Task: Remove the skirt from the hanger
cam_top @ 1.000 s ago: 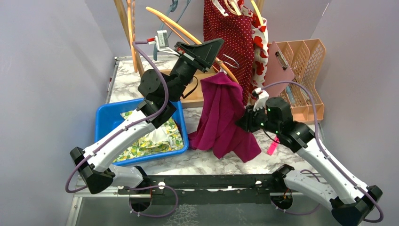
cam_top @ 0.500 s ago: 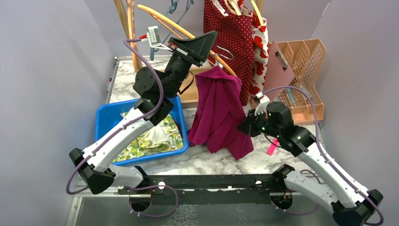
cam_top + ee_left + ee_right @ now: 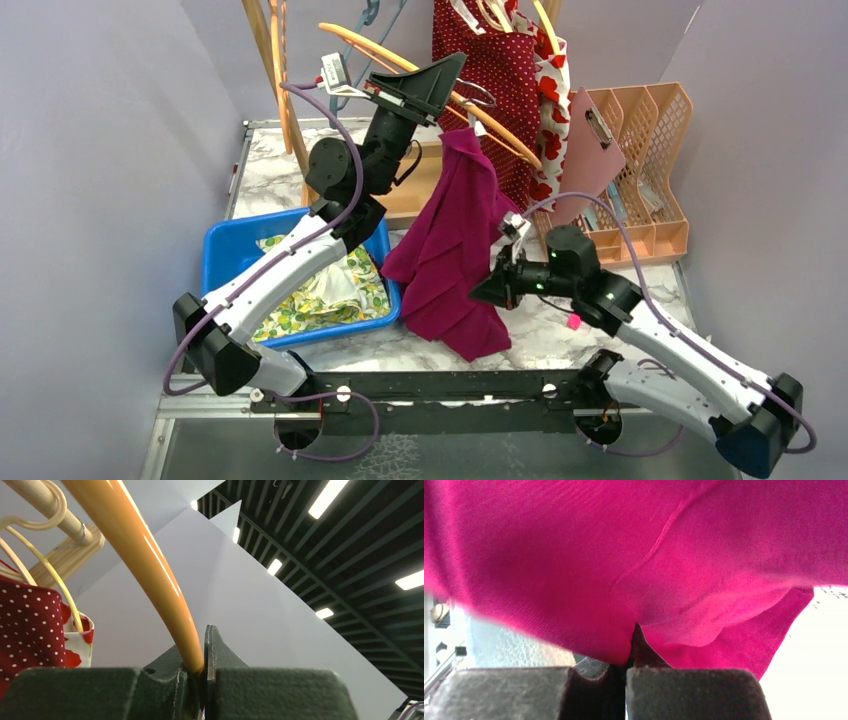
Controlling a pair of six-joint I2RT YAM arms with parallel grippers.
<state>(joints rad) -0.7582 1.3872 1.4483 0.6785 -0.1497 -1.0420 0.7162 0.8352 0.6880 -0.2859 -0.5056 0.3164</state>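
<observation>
A magenta skirt [image 3: 455, 250] hangs in folds from one arm of an orange hanger [image 3: 500, 135]. The hanger is tilted, and its other arm rises to the upper left. My left gripper [image 3: 445, 75] is high at the back, shut on the hanger rod [image 3: 145, 560]; in the left wrist view the rod is pinched between the fingertips of the gripper [image 3: 200, 665]. My right gripper [image 3: 488, 290] is at the skirt's lower right edge, shut on a fold of the cloth. In the right wrist view the skirt [image 3: 624, 555] fills the frame, pinched at the gripper [image 3: 630, 647].
A blue bin [image 3: 215, 255] with floral cloth sits on the left. Wooden rack posts [image 3: 275, 70] and a red polka-dot garment [image 3: 490, 60] stand at the back. A pink clipboard [image 3: 590, 140] and an orange organizer [image 3: 650, 140] are at the right. A small pink item [image 3: 574, 322] lies by the right arm.
The left gripper has turned the hanger a little, so the skirt hangs longer. The right gripper has closed on the skirt's edge and moved left and nearer.
</observation>
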